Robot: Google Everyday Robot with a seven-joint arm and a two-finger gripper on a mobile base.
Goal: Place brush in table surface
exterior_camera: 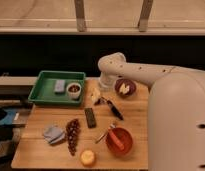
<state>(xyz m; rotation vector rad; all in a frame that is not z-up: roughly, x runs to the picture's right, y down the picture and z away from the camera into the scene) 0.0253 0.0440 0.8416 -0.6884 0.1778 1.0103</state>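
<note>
The brush is a slim black stick lying at a slant on the table surface, its bulkier end up-left near the green tray's corner. My gripper hangs from the white arm that reaches in from the right. It is over the brush's upper-left end. Whether it touches the brush cannot be told.
A green tray at the back left holds a grey-blue block and a small cup. A dark bowl, a flat black block, a red bowl with a spoon, grapes, a blue cloth and a yellow fruit lie around.
</note>
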